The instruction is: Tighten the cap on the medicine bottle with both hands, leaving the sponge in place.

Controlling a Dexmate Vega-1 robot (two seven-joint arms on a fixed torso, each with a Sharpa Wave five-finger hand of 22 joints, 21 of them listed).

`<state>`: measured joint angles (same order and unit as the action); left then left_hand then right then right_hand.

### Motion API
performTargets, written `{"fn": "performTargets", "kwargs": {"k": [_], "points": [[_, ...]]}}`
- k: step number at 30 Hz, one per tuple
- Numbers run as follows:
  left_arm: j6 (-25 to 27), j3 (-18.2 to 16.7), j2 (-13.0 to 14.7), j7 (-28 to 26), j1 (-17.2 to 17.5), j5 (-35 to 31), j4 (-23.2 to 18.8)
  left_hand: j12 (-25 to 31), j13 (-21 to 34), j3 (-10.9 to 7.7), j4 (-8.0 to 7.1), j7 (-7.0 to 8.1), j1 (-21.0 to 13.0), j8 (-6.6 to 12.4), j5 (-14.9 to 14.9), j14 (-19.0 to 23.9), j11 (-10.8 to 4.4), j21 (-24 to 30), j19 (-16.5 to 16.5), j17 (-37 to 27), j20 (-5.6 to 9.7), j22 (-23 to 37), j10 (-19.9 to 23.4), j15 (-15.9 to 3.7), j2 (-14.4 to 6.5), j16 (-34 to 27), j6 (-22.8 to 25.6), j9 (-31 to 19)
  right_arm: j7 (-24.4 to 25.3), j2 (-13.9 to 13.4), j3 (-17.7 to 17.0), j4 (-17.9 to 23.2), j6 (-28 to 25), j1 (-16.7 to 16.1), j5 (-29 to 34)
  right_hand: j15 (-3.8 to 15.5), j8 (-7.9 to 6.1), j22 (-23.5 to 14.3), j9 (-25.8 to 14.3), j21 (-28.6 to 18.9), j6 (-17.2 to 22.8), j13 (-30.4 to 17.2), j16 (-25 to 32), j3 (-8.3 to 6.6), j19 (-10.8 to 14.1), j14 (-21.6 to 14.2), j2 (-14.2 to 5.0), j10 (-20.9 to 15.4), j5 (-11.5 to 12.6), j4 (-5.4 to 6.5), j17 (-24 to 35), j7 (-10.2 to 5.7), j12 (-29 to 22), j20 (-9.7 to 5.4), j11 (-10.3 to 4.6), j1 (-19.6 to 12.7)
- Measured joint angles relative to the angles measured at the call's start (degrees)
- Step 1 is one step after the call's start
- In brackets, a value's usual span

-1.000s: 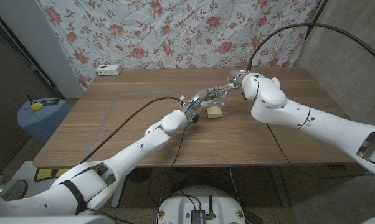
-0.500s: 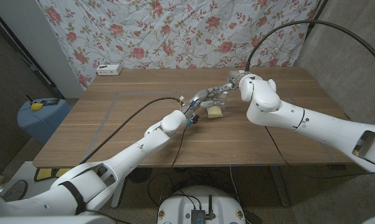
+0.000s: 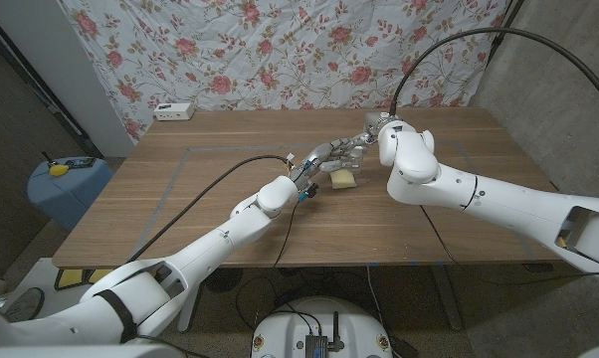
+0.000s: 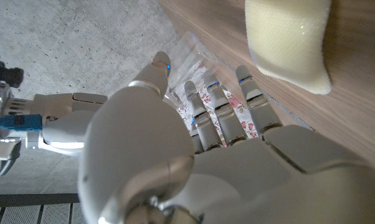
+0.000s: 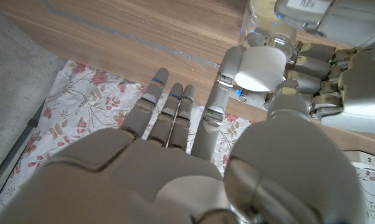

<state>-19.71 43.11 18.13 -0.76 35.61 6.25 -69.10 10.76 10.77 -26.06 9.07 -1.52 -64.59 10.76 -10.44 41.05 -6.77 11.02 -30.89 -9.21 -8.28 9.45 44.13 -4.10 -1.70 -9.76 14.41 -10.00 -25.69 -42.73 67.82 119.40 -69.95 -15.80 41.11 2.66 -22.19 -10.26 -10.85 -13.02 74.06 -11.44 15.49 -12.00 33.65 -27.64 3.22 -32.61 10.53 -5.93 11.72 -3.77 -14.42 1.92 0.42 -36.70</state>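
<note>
The wooden table (image 3: 210, 189) carries everything, its far edge against a flowered cloth (image 3: 280, 50) at twelve o'clock. Both arms reach to the middle of the table, the left from seven o'clock, the right from four o'clock, and their hands meet just past the centre. The left robot hand (image 3: 317, 163) has its fingers (image 4: 203, 115) curled round a clear medicine bottle (image 4: 189, 59), seen in the left wrist view between its thumb and fingers; it is grasping the bottle. The right robot hand (image 3: 357, 147) closes in from the bottle's three o'clock side, its thumb (image 5: 259, 65) and a finger against the bottle's top, while its other fingers (image 5: 169, 109) stretch out straight; the cap itself is hidden, so whether it is truly pinched I cannot tell. The yellow sponge (image 3: 342, 178) lies on the table just beside the left robot hand, at its four o'clock, apart from the bottle. A small white box (image 3: 174, 110) sits near the table's far left corner, at ten o'clock.
</note>
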Motion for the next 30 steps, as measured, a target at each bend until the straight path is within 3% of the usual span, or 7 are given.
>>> {"fn": "performTargets", "kwargs": {"k": [8, 12, 16, 19, 24, 30], "points": [[-0.08, -0.05, 0.16, -0.11, 0.16, -0.04, -0.24, 0.29, 0.02, 0.0, 0.0, 0.0, 0.0, 0.0, 0.03, 0.0, -0.01, 0.0, 0.0, -0.02, 0.0, 0.0, -0.03, 0.0, 0.0, 0.0, 0.0, 0.0, 0.88, 0.62, 2.56, -0.54, -2.17, 1.66, 0.11, 0.01, -0.22, 0.0, 0.2, 0.0, 2.11, 0.0, 0.0, 0.64, 0.48, -0.63, 0.2, -1.19, 0.01, 0.64, 0.0, -0.12, 0.0, 0.13, -0.41, 1.84], [-0.13, -0.07, 0.22, -0.11, 0.19, -0.04, -0.28, 0.3, 0.03, 0.0, 0.0, 0.21, -0.01, 0.0, -0.18, 0.0, -0.08, 0.0, 0.0, -0.01, 0.0, 0.0, -0.1, 0.0, 0.0, 0.0, 0.21, 0.0, 1.37, 0.73, 3.54, -0.64, -3.14, 2.43, -0.14, 0.0, -0.22, 0.0, 0.2, 0.0, 2.11, 0.0, 0.0, 1.53, 0.48, -0.62, 1.28, -1.2, 0.03, 1.45, 0.0, -0.12, 0.0, 0.13, -0.41, 3.87], [-0.25, -0.09, 0.23, -0.09, 0.19, -0.04, -0.29, 0.3, 0.04, 0.0, 0.0, 0.21, -0.15, 0.0, -0.18, -0.04, -0.08, 0.0, 0.0, -0.01, 0.0, 0.0, -0.12, 0.04, -0.13, 0.0, 0.21, 0.0, 1.77, 0.66, 4.71, -0.59, -3.88, 3.45, -0.95, 0.0, 0.6, 0.0, 0.2, 0.0, 1.66, 0.0, -0.15, 2.59, 0.46, -0.62, 2.19, -1.16, 0.03, 1.91, 0.0, 0.29, 0.44, 0.15, -0.38, 6.0], [-0.32, -0.1, 0.23, 0.0, 0.19, -0.04, -0.28, 0.3, 0.04, 0.0, 0.0, 0.21, -0.39, 0.0, -0.18, -0.32, -0.07, 0.0, 0.01, -0.01, 0.01, 0.0, -0.12, 0.32, 0.1, 0.0, 0.21, 0.0, 2.06, 0.53, 5.39, -0.36, -4.55, 4.03, -1.69, -0.05, 1.74, -0.03, 0.2, 0.39, -0.06, -0.01, -0.68, 3.32, -0.1, -0.56, 2.94, -0.42, 0.04, 2.37, 0.0, 0.73, 0.89, 0.71, 0.36, 7.66], [-0.48, -0.12, 0.23, 0.15, 0.17, -0.01, -0.16, 0.3, 0.05, 0.0, 0.0, 0.21, -0.44, 0.0, -0.18, -0.32, 0.0, 0.0, 0.21, -0.01, 0.22, 0.0, -0.21, 0.32, 0.15, 0.0, 0.21, 0.0, 2.34, 0.01, 6.52, 0.31, -5.66, 5.28, -3.77, -2.27, 4.71, -0.17, 0.04, 1.16, -4.84, -0.01, -2.1, 4.82, -2.1, 1.66, 3.61, 1.68, 0.82, 3.09, 0.0, 1.61, 2.53, 1.43, 2.12, 10.92], [-0.52, -0.14, 0.28, 0.2, 0.18, 0.03, -0.16, 0.29, 0.05, 0.0, 0.0, 0.2, -0.42, 0.0, -0.18, -0.32, 0.01, 0.0, 0.21, -0.01, 0.21, 0.0, -0.22, 0.32, 0.14, 0.0, 0.2, 0.0, 2.38, -0.86, 8.64, 1.26, -6.67, 7.62, -6.12, -3.22, 8.02, -0.12, -0.46, 1.59, -11.42, -0.01, -3.33, 6.18, -4.51, 3.85, 4.17, 5.0, 1.58, 3.97, 0.01, 2.54, 3.44, 1.4, 2.52, 13.96]]}}
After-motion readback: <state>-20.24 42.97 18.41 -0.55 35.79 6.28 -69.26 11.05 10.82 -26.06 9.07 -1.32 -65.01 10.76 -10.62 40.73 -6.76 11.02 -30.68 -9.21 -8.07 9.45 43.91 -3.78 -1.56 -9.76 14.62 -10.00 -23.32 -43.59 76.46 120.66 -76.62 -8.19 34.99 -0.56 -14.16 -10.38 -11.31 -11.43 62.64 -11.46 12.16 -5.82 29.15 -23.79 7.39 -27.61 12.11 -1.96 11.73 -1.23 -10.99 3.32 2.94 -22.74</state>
